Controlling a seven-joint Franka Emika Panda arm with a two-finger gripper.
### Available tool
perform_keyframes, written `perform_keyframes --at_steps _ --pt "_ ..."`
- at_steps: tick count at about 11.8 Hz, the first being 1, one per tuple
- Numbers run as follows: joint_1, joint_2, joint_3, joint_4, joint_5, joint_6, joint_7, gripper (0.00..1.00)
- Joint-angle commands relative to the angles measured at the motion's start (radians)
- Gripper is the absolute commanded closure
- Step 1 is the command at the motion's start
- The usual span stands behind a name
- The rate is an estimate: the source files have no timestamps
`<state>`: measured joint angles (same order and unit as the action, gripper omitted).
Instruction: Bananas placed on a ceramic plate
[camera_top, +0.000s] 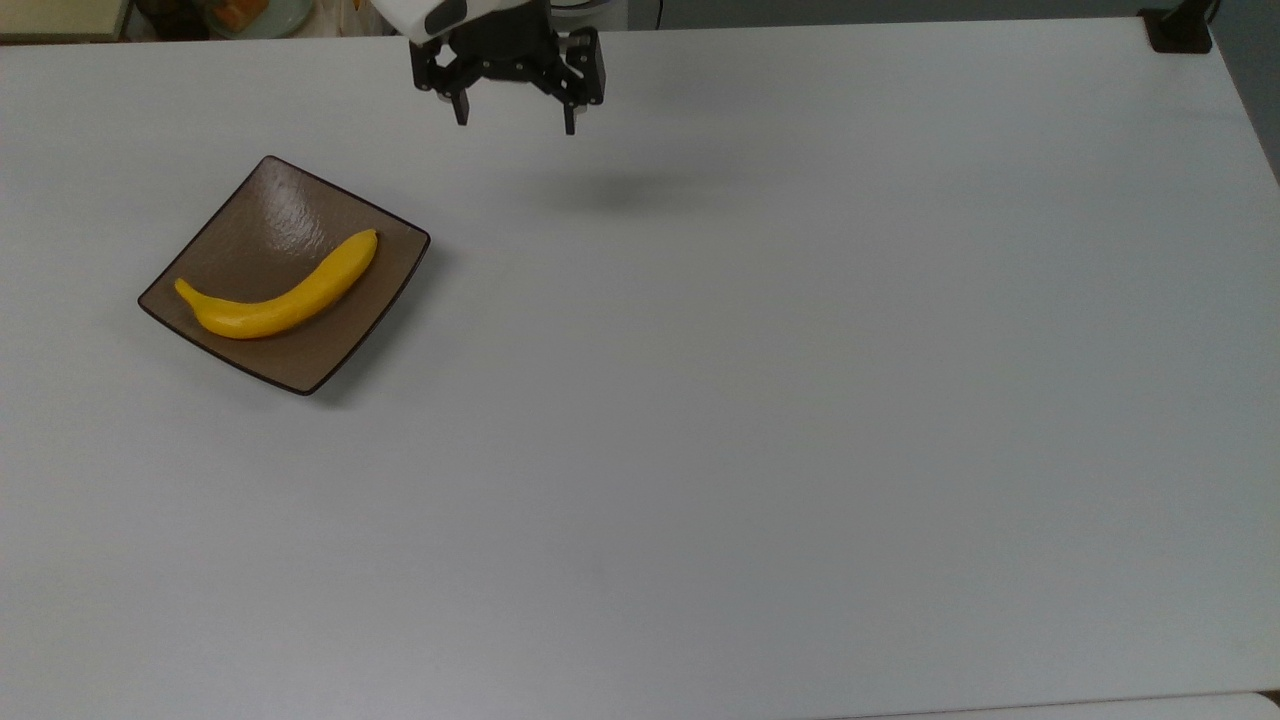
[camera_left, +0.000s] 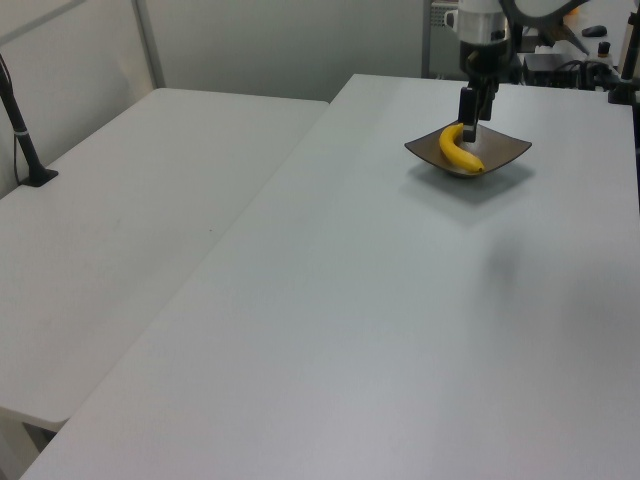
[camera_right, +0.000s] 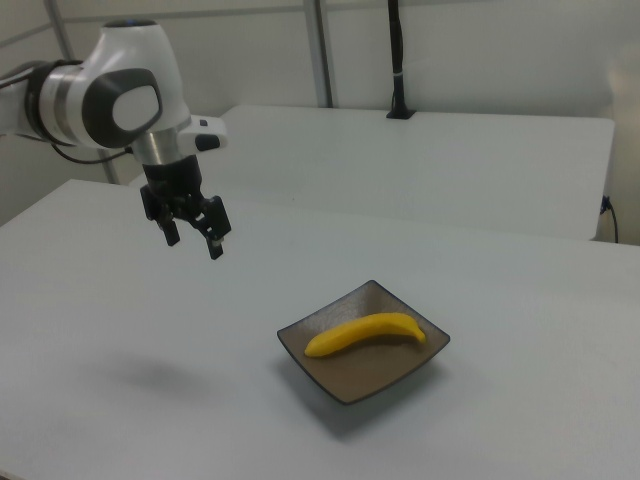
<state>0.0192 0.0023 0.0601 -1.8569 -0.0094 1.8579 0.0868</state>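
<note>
Top view: gripper at 12 o'clock, spread, empty, well clear of banana lying across ceramic plate at 9.

Left view: gripper w/ plate behind.

Right view: little risk; careless return sweep could knock plate.
</note>
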Motion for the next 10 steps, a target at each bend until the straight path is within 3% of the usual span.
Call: perform_keyframes --at_steps 1,10 --pt "0.034 -0.033 -0.020 -0.007 0.035 -0.029 -0.030 0.00" --pt "0.028 -0.033 -0.022 -0.031 -0.029 0.016 -0.016 0.00"
